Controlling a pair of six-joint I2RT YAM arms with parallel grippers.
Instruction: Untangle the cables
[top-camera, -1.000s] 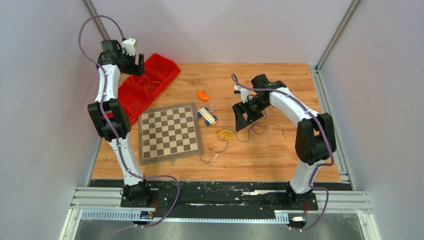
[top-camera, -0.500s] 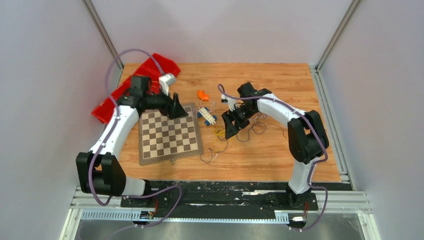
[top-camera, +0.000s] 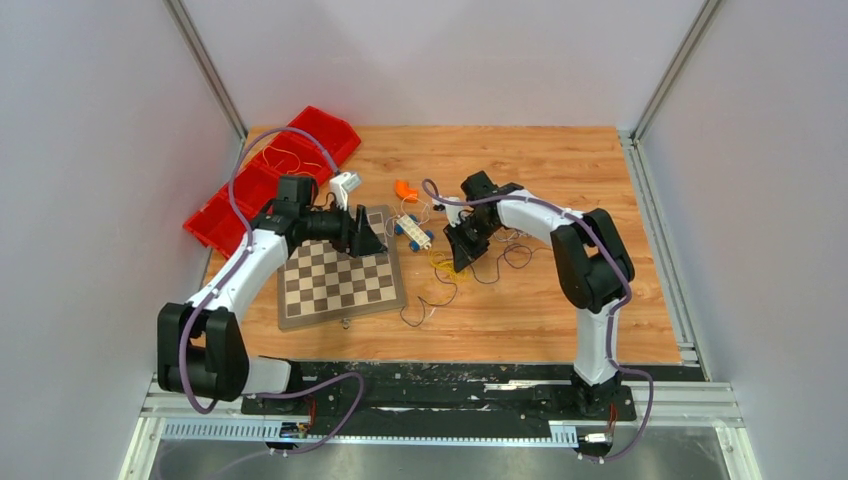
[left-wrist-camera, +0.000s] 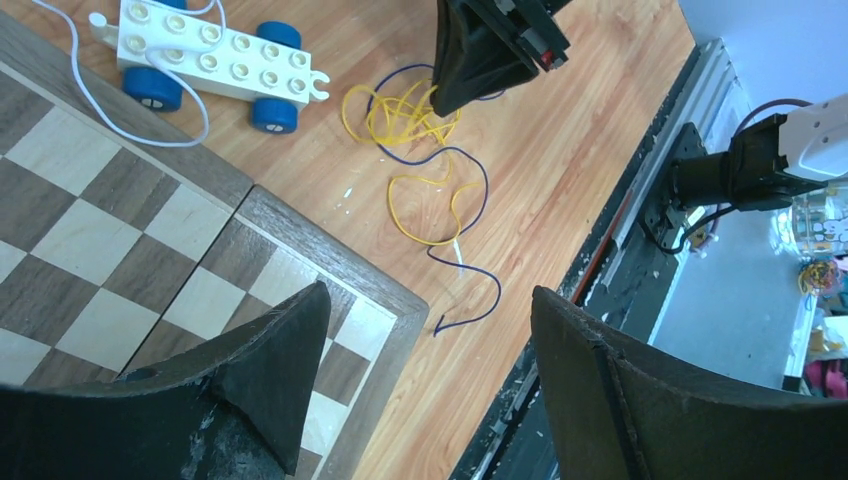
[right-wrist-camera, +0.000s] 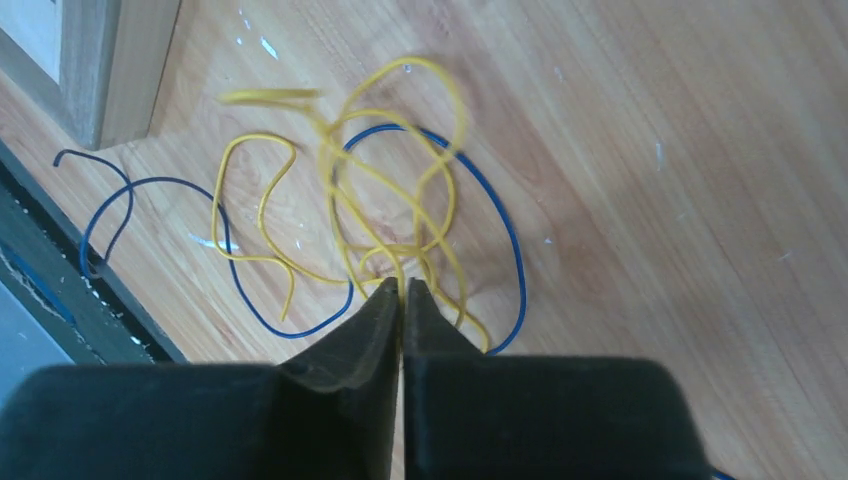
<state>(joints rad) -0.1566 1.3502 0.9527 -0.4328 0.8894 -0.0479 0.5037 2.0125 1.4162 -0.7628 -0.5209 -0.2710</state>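
A tangle of thin cables lies on the wooden table right of the chessboard: a yellow cable (right-wrist-camera: 390, 190) looped over a blue-purple cable (right-wrist-camera: 500, 220). My right gripper (right-wrist-camera: 402, 285) points down into the loops, shut on a strand of the yellow cable (top-camera: 447, 266). In the top view the right gripper (top-camera: 462, 262) sits at the tangle's right side. My left gripper (left-wrist-camera: 430, 295) hangs open above the chessboard's corner (left-wrist-camera: 380, 300), holding nothing, with the yellow cable (left-wrist-camera: 400, 115) ahead of it. A black cable (top-camera: 515, 258) curls right of the right gripper. A dark strand (top-camera: 425, 305) lies nearer the front.
The chessboard (top-camera: 340, 280) lies left of centre. A white toy car with blue wheels (top-camera: 412, 231) trails a white wire (left-wrist-camera: 190, 110) beside it. An orange piece (top-camera: 404, 189) lies behind the car. Red bins (top-camera: 225, 205) holding thin yellow wire stand at the far left.
The left arm swung from over the red bins to the chessboard's right corner. The right gripper moved left and down onto the yellow cable and went from open to shut.
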